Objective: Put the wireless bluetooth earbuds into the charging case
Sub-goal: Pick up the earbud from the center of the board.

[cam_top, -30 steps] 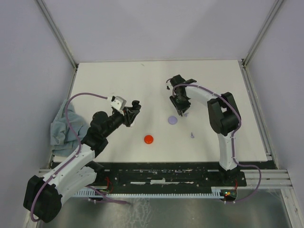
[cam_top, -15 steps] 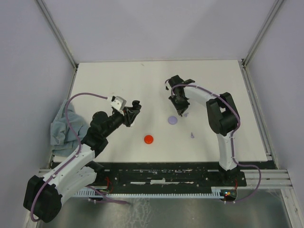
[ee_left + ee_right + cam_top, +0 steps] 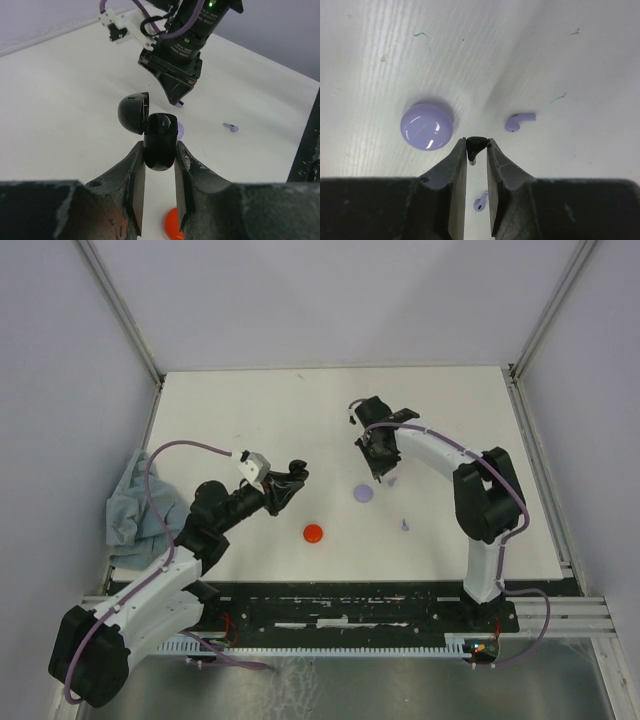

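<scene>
Mid-transfer over the white worktop [image 3: 230, 410]: the right end effector [image 3: 381, 462] hangs tip-down with its fingers pressed on a tiny black earbud [image 3: 476, 145]. The left end effector [image 3: 289, 480] is clamped on the base of a black charging case [image 3: 160, 141], which it holds off the surface with its lid [image 3: 134, 113] swung open.

From above, the open case lies to the left of the held bud and a little nearer the arm bases, with bare worktop between the two tools. The right arm is plainly the one to close that gap. The left wrist view shows the two tools facing each other, with the case's hinge and lid on the far side from the red case [image 3: 172, 231].

The bud's long axis appears to run roughly vertical, stem toward the worktop, though the fingers hide most of it. The case's cavity seems to face up and away from the left wrist camera; its sockets cannot be seen.

Below the right tool sit a shut lavender case [image 3: 427, 126], a lavender earbud [image 3: 520, 121] just beside it and a second lavender earbud [image 3: 480, 202] nearer the bases.
</scene>
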Tool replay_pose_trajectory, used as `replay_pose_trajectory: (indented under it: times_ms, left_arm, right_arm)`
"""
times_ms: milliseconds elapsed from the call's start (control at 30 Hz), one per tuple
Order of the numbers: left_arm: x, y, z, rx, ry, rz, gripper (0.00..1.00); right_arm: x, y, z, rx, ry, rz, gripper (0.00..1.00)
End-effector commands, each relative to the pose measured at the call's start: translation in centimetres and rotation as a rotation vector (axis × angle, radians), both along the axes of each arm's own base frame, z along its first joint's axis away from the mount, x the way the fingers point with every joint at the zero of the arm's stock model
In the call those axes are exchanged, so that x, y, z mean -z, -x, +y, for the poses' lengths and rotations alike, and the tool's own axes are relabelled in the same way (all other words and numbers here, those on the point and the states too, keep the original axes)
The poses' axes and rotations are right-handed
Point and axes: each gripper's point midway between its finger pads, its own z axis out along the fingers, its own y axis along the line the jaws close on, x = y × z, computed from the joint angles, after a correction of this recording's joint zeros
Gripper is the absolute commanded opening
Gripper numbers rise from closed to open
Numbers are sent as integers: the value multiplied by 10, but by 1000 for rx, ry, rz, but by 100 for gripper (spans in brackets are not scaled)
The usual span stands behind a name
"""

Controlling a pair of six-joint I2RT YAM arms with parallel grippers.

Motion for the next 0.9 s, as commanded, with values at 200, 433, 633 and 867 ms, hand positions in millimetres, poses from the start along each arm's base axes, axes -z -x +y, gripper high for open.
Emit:
replay_pose_trajectory:
  times_ms: [200, 433, 633, 867]
  left_arm:
    - [-46, 26, -19, 190, 55, -244, 3]
    - [-54, 30, -29, 261, 65, -312, 3]
    - [-67, 34, -43, 318, 50, -381, 3]
    - [-72, 33, -54, 300, 59, -399, 3]
  right_arm:
    - [-106, 7, 17, 44, -137, -265, 23]
    - [-161, 29, 36, 15, -232, -391, 23]
    - [-211, 57, 55, -7, -365, -492, 23]
    - [-255, 88, 71, -33, -553, -561, 23]
